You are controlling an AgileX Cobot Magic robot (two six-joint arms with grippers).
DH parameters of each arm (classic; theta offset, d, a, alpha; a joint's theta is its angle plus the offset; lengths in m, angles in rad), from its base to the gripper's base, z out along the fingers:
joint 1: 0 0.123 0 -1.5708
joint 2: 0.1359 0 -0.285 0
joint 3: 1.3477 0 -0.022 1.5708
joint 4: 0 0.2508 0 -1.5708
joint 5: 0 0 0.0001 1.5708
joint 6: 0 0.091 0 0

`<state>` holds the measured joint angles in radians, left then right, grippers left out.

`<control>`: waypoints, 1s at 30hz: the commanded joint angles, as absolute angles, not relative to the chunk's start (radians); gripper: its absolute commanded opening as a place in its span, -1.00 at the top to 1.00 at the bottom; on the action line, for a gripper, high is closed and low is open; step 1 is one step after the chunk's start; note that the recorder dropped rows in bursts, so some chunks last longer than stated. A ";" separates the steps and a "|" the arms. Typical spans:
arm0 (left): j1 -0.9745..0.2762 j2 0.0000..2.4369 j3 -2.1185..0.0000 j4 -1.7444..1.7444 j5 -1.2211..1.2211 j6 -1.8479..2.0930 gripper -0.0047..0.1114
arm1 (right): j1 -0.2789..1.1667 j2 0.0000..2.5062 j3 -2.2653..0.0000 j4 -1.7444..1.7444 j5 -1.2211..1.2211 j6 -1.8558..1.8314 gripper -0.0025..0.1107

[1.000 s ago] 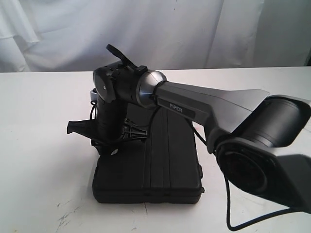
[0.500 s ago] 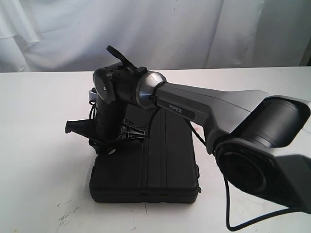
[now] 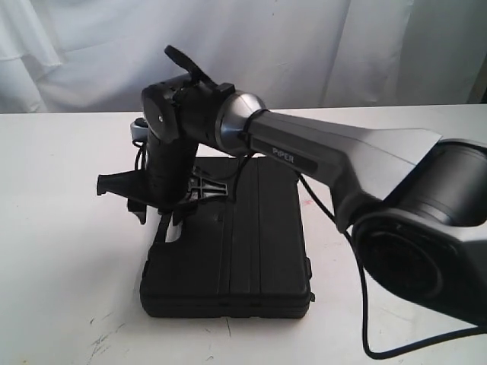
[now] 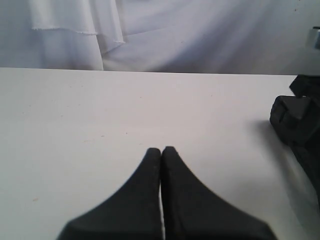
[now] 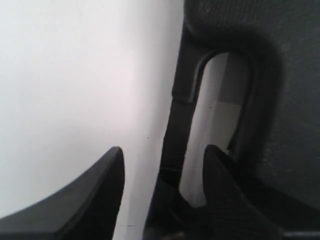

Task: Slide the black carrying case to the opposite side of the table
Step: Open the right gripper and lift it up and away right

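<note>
Where my right arm reaches across middle, right gripper [image 3: 158,215] points down at middle of left side of black case [image 3: 243,251]. Fingers [image 5: 95,195] wide apart, one on each side of case handle [image 5: 181,115], nothing squeezed. One finger over bare table [image 3: 61,228], other in handle hole. Case lies flat on white table, lid closed, near front, about in middle. My left gripper [image 4: 161,152] pressed tight together, holds nothing, over bare table.

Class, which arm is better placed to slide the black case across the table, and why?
Right. The right tool, open, straddles the case handle; the left tool is shut over the table, touching nothing.
</note>
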<state>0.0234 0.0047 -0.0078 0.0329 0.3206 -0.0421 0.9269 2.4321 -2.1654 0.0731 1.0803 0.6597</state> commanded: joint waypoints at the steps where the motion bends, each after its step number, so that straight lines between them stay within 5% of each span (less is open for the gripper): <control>1: 0.019 0.000 0.000 0.032 0.314 -0.044 0.92 | 0.902 2.367 -2.173 -0.045 1.141 0.578 0.25; 10: 0.019 0.000 0.000 0.032 0.314 -0.044 0.92 | 0.870 2.262 -2.167 -0.072 1.108 0.353 0.96; 17: 0.019 0.000 0.000 0.032 0.314 -0.044 0.92 | 0.899 2.084 -1.991 -0.151 0.875 0.324 0.96; 30: 0.019 0.000 0.000 0.032 0.314 -0.044 0.92 | 0.898 1.603 -1.331 -0.103 0.387 0.298 0.96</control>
<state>0.0234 0.0047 -0.0078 0.0329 0.3206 -0.0421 0.8962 1.7091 -1.4359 -0.1052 0.4875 0.3069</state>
